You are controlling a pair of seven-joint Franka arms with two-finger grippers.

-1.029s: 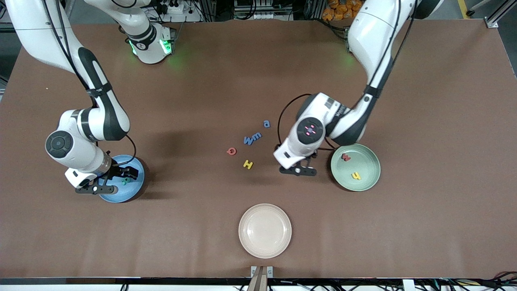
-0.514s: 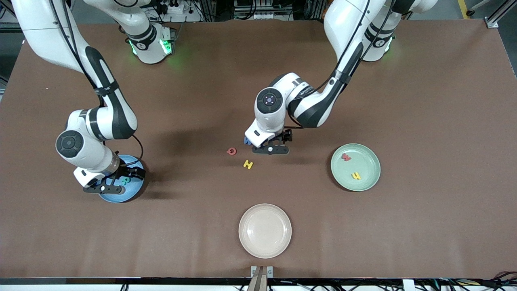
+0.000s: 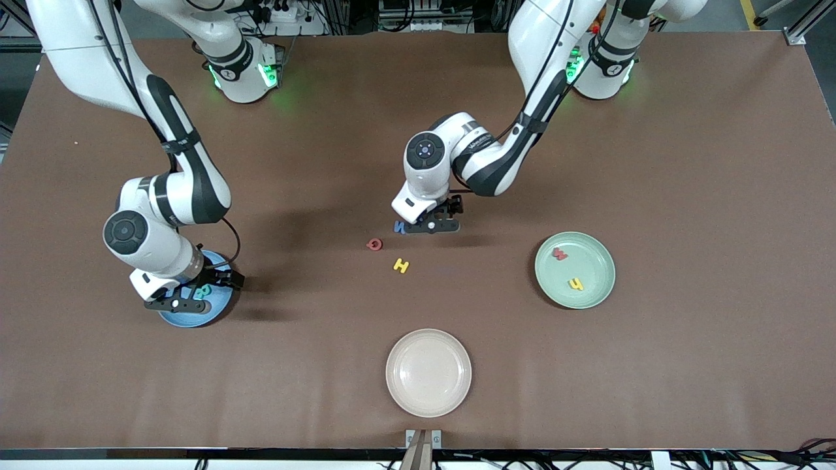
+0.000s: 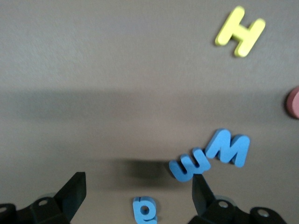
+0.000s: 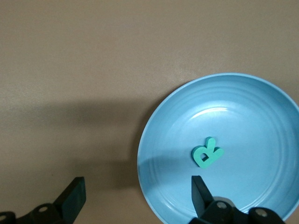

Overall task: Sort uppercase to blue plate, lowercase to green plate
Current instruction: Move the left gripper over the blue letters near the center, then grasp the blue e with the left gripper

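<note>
L grip point(image 3: 431, 226) wide, empty, over a point(image 4: 144, 210), m point(image 4: 189, 164) & W point(image 4: 228, 147) touching nearby | R grip point(image 3: 185, 301) wide, waits over blue plate point(image 5: 261, 100) | tip: centre on a, drop straight, avoid m.

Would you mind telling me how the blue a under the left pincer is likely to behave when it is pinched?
The blue a looks like thick foam, so probably light and slightly squashy. It lies flat, so it is unlikely to roll, though its low profile may let it slide.

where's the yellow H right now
In the front view the yellow H lies on the bare table near the left pincer, beside the red Q and slightly nearer the camera, farther than the cream plate.
</note>
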